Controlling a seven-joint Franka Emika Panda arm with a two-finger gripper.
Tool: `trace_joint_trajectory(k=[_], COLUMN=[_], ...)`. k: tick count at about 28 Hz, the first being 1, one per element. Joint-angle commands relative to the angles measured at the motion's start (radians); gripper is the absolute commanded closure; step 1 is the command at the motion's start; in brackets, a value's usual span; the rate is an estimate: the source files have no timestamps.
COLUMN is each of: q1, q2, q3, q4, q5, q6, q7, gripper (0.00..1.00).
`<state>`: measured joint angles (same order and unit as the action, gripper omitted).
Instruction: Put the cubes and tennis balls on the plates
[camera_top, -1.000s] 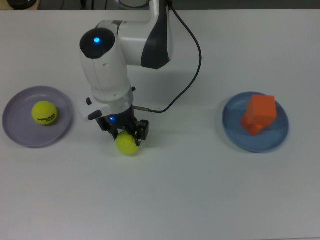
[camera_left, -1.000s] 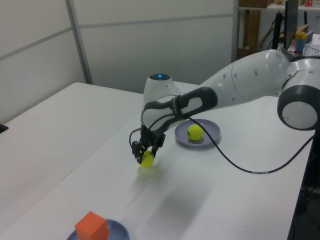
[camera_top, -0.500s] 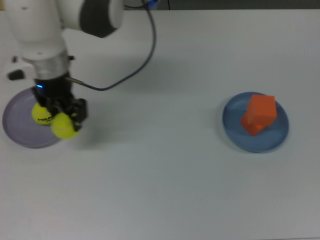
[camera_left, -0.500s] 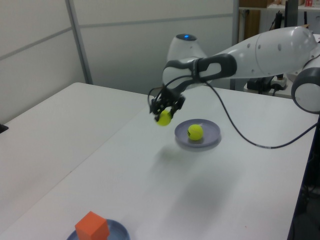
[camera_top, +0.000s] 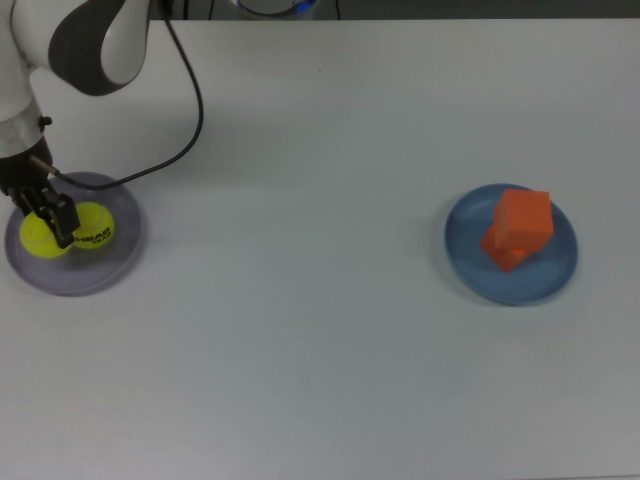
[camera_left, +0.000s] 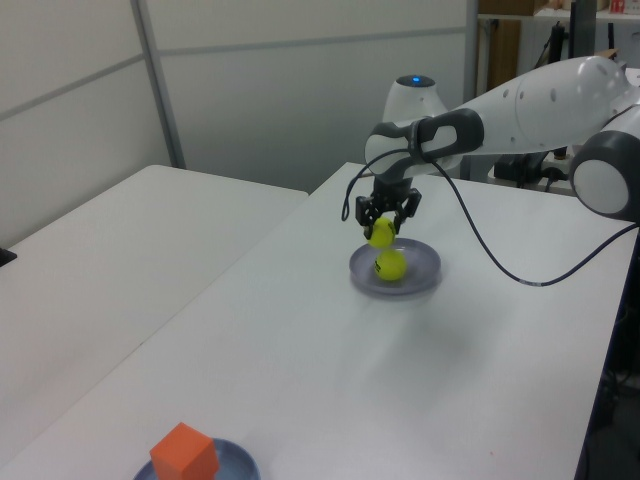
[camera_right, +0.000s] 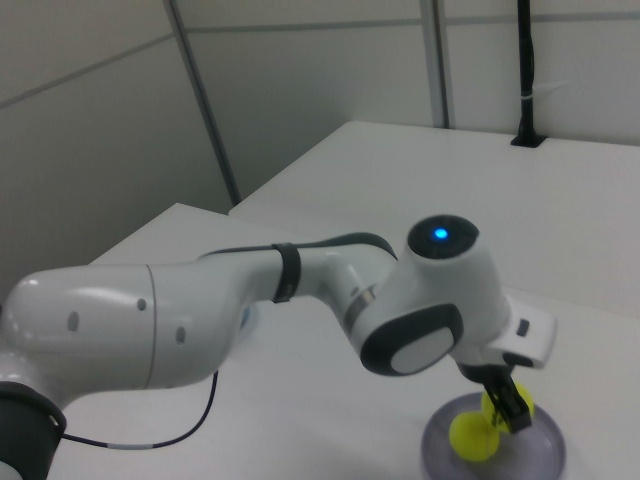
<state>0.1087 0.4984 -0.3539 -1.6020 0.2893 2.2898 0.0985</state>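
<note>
A tennis ball is clamped between the fingers of the gripper, above the lavender plate; the HEAD ball lies just beside them. Light, fuzzy and springy, it is best held across its middle.

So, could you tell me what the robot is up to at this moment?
The arm's claw is shut on a tennis ball, holding it above the lavender plate at the top view's left. The other ball, lettered HEAD, already lies on that plate. Both orange cubes sit on the blue plate at the top view's right, one stacked on the other. Only this held ball is not yet set down.
</note>
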Motion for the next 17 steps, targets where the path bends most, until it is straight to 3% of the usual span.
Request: trace_joint_trajectory(k=[1,3,4,5,6,7,13,17], q1=[-0.009,-0.012,-0.012,-0.014,-0.012,-0.012,-0.006,0.005], q2=[0.019,0.023,0.023,0.023,0.022,0.02,-0.014,-0.102], q3=[-0.008,-0.008,-0.008,-0.008,-0.008,-0.008,-0.008,0.003], q4=[-0.003,-0.003,-0.003,-0.003,-0.003,-0.003,-0.001,0.001], q5=[0.022,0.022,0.022,0.021,0.022,0.021,0.017,0.002], q6=[-0.004,-0.004,-0.006,-0.006,-0.009,-0.01,-0.049,-0.137], q7=[-0.04,-0.045,-0.049,-0.057,-0.063,-0.071,-0.074,-0.077], gripper=[1.0,1.0,0.93,0.63,0.1,0.0,0.0,0.0])
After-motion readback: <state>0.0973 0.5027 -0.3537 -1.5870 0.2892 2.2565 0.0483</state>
